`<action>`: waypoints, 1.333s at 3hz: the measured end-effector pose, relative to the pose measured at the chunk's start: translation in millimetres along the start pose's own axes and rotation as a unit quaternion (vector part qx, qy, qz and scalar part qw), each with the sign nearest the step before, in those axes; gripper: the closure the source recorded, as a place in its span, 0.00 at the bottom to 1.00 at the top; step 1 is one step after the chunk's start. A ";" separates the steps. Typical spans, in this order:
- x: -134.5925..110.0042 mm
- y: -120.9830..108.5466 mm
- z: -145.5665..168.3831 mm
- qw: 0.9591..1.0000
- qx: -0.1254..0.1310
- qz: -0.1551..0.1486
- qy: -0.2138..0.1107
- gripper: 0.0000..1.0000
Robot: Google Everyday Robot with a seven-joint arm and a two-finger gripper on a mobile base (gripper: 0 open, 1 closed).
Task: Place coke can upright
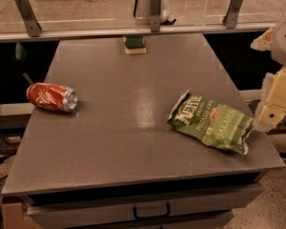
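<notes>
The coke can [52,97], red with white script and a silver end, lies on its side at the left edge of the grey table [133,142], its silver end facing right. My gripper [275,104] is at the far right of the view, off the table's right edge, pale yellow and partly cut off by the frame. It is far from the can and holds nothing that I can see.
A green jalapeño chip bag [211,122] lies flat on the right side of the table. A green and yellow sponge [134,44] sits at the far edge, in front of a glass barrier with metal brackets [155,6]. Drawers [150,209] are below the front edge.
</notes>
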State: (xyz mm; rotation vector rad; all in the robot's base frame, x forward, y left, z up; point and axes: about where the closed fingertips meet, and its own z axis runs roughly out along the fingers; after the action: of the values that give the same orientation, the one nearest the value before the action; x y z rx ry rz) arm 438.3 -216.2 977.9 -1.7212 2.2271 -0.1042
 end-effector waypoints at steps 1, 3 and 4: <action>-0.1 0.0 0.0 1.000 0.000 0.000 0.000 0.00; -103.6 -23.2 42.0 0.997 -0.003 -0.052 -0.058 0.00; -198.2 -20.3 58.2 0.989 -0.007 -0.112 -0.094 0.00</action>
State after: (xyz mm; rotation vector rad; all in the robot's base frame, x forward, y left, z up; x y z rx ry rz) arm 518.1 -24.8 969.3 -1.8991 1.9007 0.0217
